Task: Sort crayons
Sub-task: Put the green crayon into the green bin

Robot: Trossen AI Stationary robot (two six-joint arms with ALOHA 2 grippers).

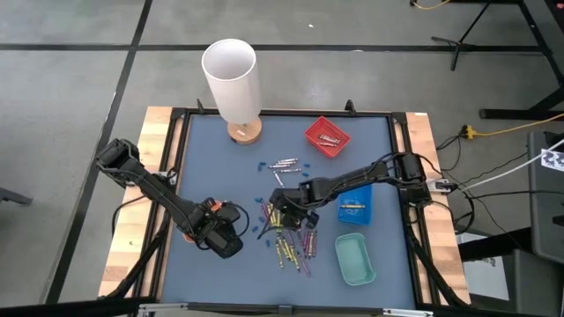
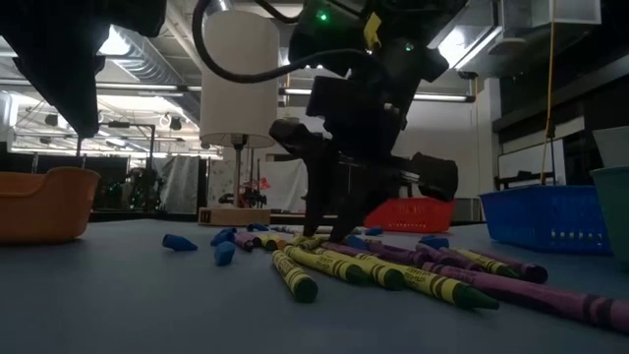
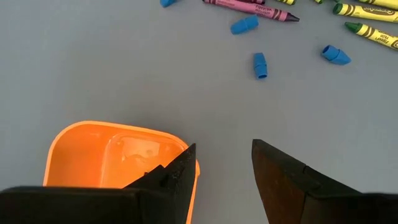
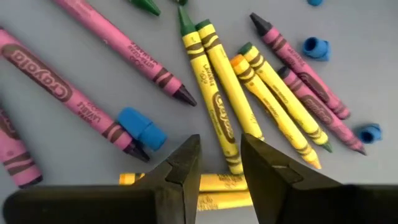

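Several crayons, yellow, purple-pink and green-tipped, lie in a loose pile (image 1: 291, 238) on the blue-grey table (image 1: 203, 158); they also show in the low view (image 2: 393, 270). My right gripper (image 1: 284, 210) is low over the pile's far end, open, its fingers (image 4: 186, 165) on either side of a yellow crayon (image 4: 224, 124). A few silver-grey crayons (image 1: 284, 164) lie farther back. My left gripper (image 1: 225, 242) is open and empty (image 3: 224, 158) above the table, beside an orange tray (image 3: 106, 155). My right gripper comes at the pile from above, its fingers standing on either side of the yellow crayon's end (image 4: 231, 163) and across it. Whether they touch it I cannot tell. The crayon lies flat on the table.
A red tray (image 1: 327, 136) with silver crayons stands at the back. A blue tray (image 1: 355, 204) holding a yellow crayon and a teal tray (image 1: 354, 258) stand at the right. A white lamp (image 1: 232, 84) stands at the far edge. Small blue bits (image 3: 259, 65) lie scattered.
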